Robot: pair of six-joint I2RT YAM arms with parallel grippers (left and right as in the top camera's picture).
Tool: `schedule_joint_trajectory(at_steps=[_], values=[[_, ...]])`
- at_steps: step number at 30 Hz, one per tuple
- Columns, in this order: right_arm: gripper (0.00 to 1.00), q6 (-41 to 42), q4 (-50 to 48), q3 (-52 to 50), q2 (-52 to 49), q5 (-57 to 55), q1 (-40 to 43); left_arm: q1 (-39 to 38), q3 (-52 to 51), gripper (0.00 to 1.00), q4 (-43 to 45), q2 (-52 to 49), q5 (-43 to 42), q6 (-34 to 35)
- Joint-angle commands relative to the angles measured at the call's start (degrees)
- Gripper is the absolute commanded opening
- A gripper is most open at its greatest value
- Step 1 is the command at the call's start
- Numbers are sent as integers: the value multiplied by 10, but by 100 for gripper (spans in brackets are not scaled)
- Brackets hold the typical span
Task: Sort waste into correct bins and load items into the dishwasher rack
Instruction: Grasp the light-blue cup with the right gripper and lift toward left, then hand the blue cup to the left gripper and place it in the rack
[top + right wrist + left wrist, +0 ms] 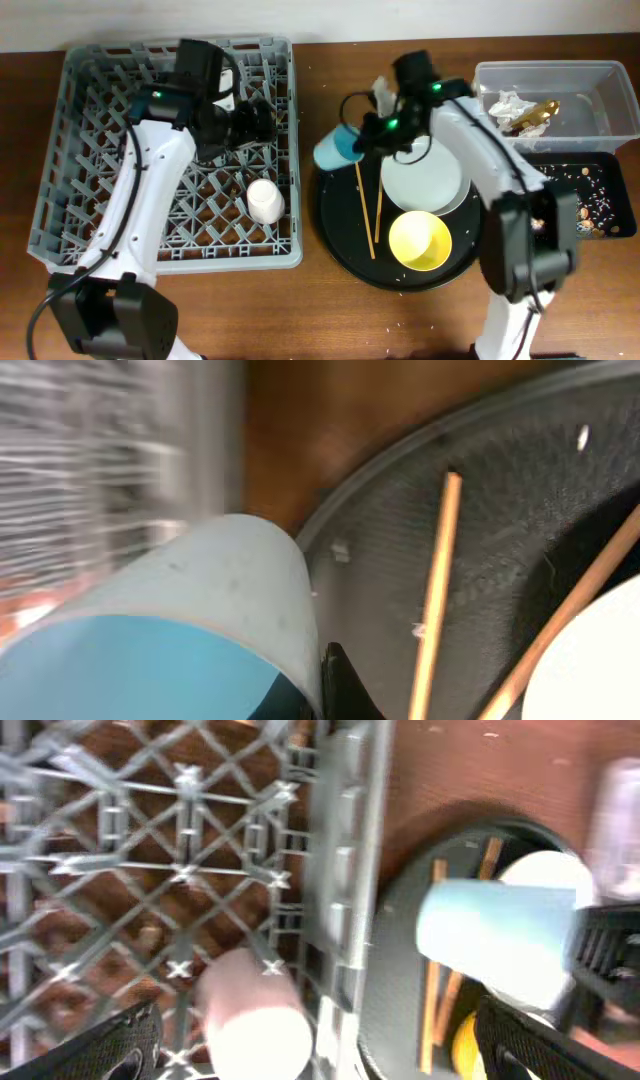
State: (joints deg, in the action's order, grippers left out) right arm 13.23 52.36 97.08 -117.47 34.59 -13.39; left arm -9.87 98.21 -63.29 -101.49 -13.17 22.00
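Progress of sorting and loading, shown view by view.

Overhead: the small pink cup [265, 200] is seen lying inside the dishwasher rack [80, 215], so one item is judged loaded. The left gripper [262, 120] is held above the rack. The small light-blue cup [335, 150] is carried tilted by the right gripper [362, 138] at the left edge of the round black tray [340, 250], between tray and rack. The pale grey plate [425, 180], yellow bowl [420, 240] and chopsticks [366, 210] lie on that tray, not yet loaded. Napkins [510, 103] and the gold-brown wrapper [540, 112] are held in the clear tub [600, 75]; food scraps [590, 195] are spread in the shallow black tray [560, 165]. Waste sorting is judged largely done.

Left wrist: the left fingers [115, 1042] are shown spread apart and empty, with the pink cup on the lattice between them and the blue cup beyond the rack wall.

Right wrist: one dark finger [340, 682] is pressed against the blue cup's wall; the other is hidden, and the cup is judged to be clamped. A few pale specks are seen on the round tray beside the chopsticks.
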Motion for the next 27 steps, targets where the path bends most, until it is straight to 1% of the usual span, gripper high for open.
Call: schedule_joint_trajectory(at_steps=[1, 3, 4, 5, 6, 7, 9, 12, 13, 16, 17, 18, 20, 21, 22, 23, 24, 25, 26, 27], values=[[4, -10, -39, 2, 75, 153, 40, 43, 8, 99, 33, 2, -257, -70], [4, -10, -90, 1, 75, 224, 48, 65, 8, 99, 44, 2, -369, -96], [4, -3, -136, 1, 75, 276, 48, 78, 4, 99, 54, 2, -435, -104], [4, 8, -156, 1, 75, 294, 47, 87, -1, 99, 70, 1, -508, -124], [4, 8, -182, 1, 75, 336, 47, 95, -12, 99, 102, -3, -618, -150], [4, 8, -201, 1, 75, 360, 47, 95, -16, 99, 126, -15, -670, -155], [4, 19, -211, 1, 75, 372, 43, 82, -16, 99, 127, -36, -670, -155], [4, 23, -263, 1, 75, 392, 14, 61, -16, 99, 127, -60, -670, -155], [4, 23, -277, 1, 75, 391, 1, 61, -16, 99, 127, -64, -673, -154], [4, 23, -277, 0, 74, 359, -22, 63, -16, 99, 130, -65, -709, -154], [4, 23, -277, 0, 74, 339, -34, 64, -16, 97, 132, -65, -720, -154], [4, 23, -277, 0, 74, 326, -36, 62, -16, 84, 131, -65, -721, -154], [4, 23, -277, 0, 74, 322, -36, 62, -16, 64, 131, -65, -722, -154], [4, 23, -277, 0, 74, 313, -36, 62, -16, 56, 131, -65, -722, -154], [10, 23, -277, 0, 74, 304, -36, 59, -16, 51, 131, -65, -721, -154], [31, 23, -277, 0, 74, 293, -36, 58, -16, 49, 131, -65, -721, -154], [68, 23, -277, 0, 74, 287, -32, 56, -16, 44, 132, -65, -719, -155], [82, 23, -275, 0, 74, 287, -19, 61, -16, 42, 131, -65, -698, -154], [95, 20, -261, 0, 74, 285, -2, 64, -16, 41, 131, -64, -652, -154], [99, 9, -237, 0, 74, 271, 17, 64, -16, 41, 129, -64, -585, -149]])
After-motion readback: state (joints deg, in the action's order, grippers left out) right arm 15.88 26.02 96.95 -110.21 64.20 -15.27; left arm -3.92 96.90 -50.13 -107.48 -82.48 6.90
